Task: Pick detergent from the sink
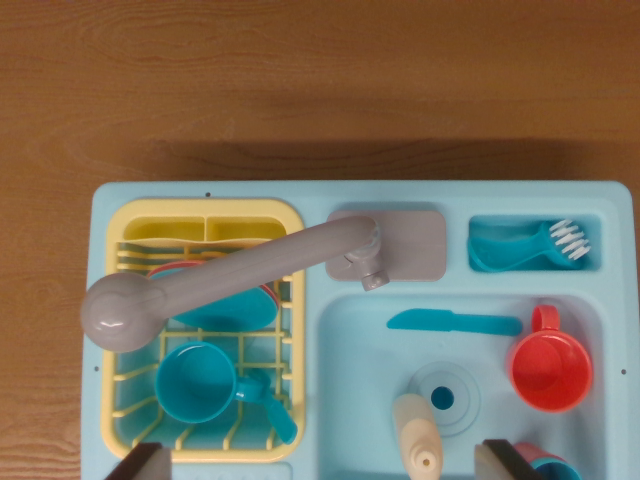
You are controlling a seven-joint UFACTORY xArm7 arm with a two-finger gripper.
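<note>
Even bright light, slightly soft focus

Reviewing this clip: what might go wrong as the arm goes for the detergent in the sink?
The detergent bottle stands upright at the frame's bottom edge, partly cut off, so a grasp may land off-centre. The red cup and blue knife share the basin and might get knocked. The grey faucet sits higher, a possible collision on approach.

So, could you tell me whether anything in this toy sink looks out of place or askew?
The faucet is swung over the dish rack rather than the basin. The detergent bottle stands upright near the drain, beside a loose blue knife. Nothing looks spilled or broken.
</note>
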